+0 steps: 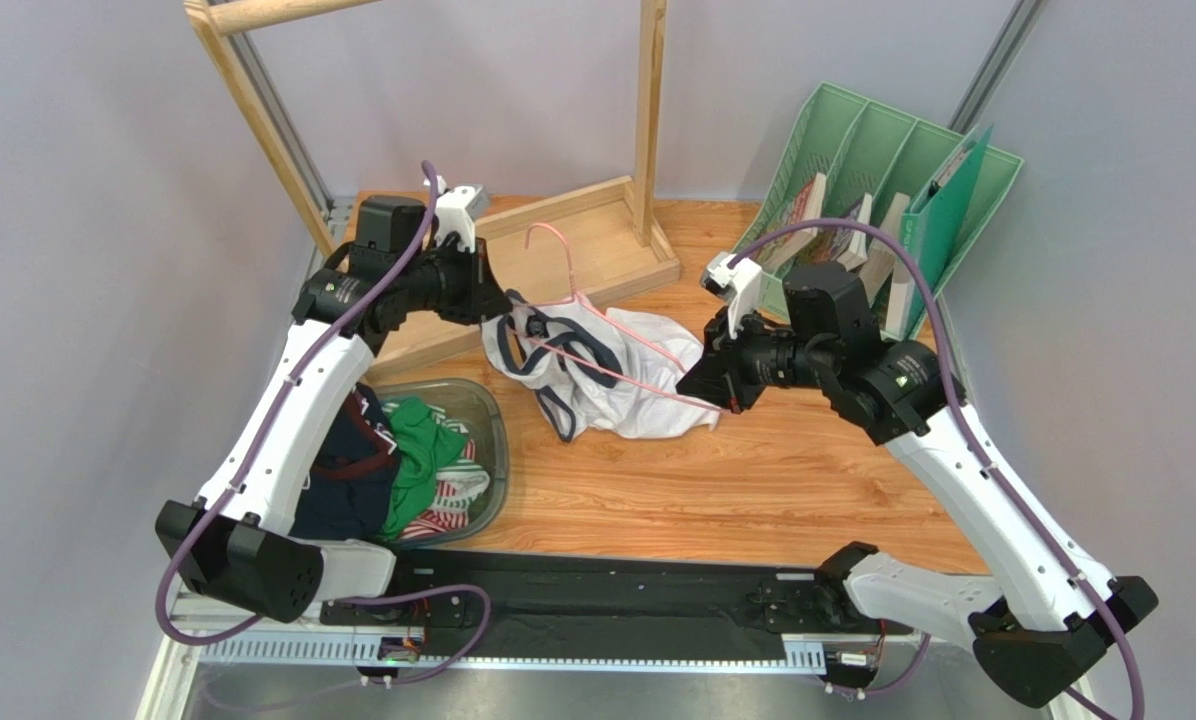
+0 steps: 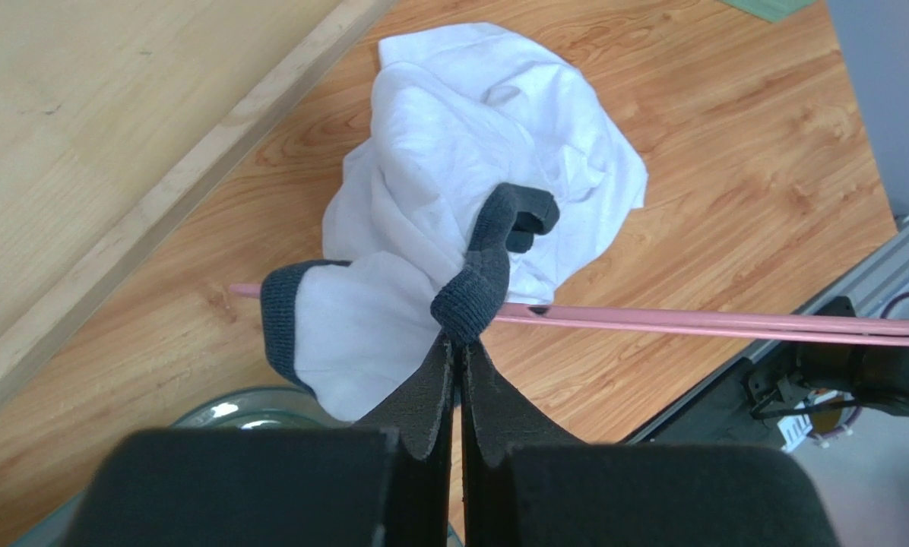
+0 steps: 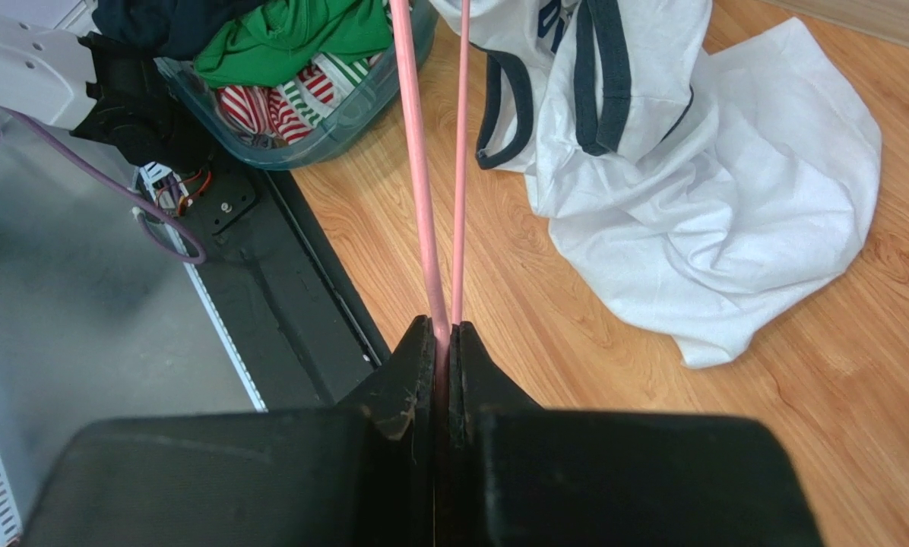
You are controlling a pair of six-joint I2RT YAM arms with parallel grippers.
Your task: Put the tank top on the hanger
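Note:
The white tank top (image 1: 619, 393) with navy trim lies crumpled on the wooden table, partly lifted at its left. My left gripper (image 1: 502, 305) is shut on a navy-trimmed strap of the tank top (image 2: 471, 302) and holds it up beside the hanger's bar. The thin pink wire hanger (image 1: 607, 333) runs across the shirt, its hook (image 1: 556, 240) up toward the rack base. My right gripper (image 1: 699, 384) is shut on the hanger's right corner (image 3: 436, 325); both pink wires (image 3: 419, 171) run from my jaws into the shirt (image 3: 699, 194). The pink bar (image 2: 710, 325) passes under the held strap.
A clear tub (image 1: 484, 435) with green, navy and striped garments sits at the left front. The wooden rack frame and its base (image 1: 589, 240) stand behind. A green file organiser (image 1: 890, 165) stands at the back right. A black rail (image 1: 589, 593) runs along the near edge.

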